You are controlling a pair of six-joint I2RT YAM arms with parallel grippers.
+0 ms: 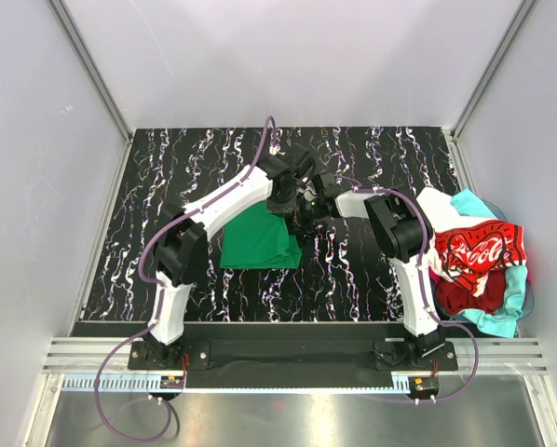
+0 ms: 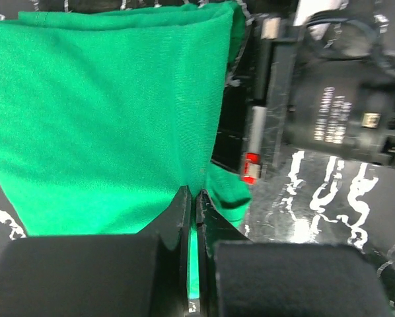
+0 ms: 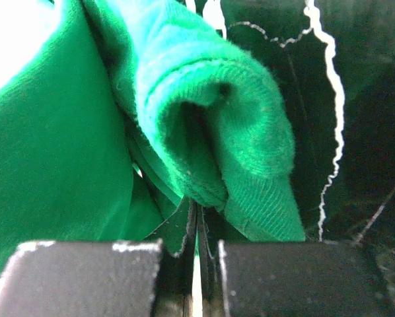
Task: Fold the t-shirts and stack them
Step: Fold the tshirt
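The green t-shirt [image 1: 258,240] lies partly folded on the black marbled table, its far edge lifted. My left gripper [image 1: 284,199] is shut on that edge; in the left wrist view the cloth [image 2: 105,119] hangs from the pinched jaws of the left gripper [image 2: 193,195]. My right gripper [image 1: 306,210] is shut on the same shirt just to the right; in the right wrist view a rolled hem [image 3: 217,125] bulges above the closed right gripper [image 3: 197,208]. The red Coca-Cola shirt [image 1: 474,250], a turquoise shirt [image 1: 513,300] and a white shirt [image 1: 439,207] lie heaped at the right.
The heap sits in a basket [image 1: 528,289] off the table's right edge. The table [image 1: 167,177] has grey walls on three sides. The right arm's wrist [image 2: 336,112] is close beside the left gripper.
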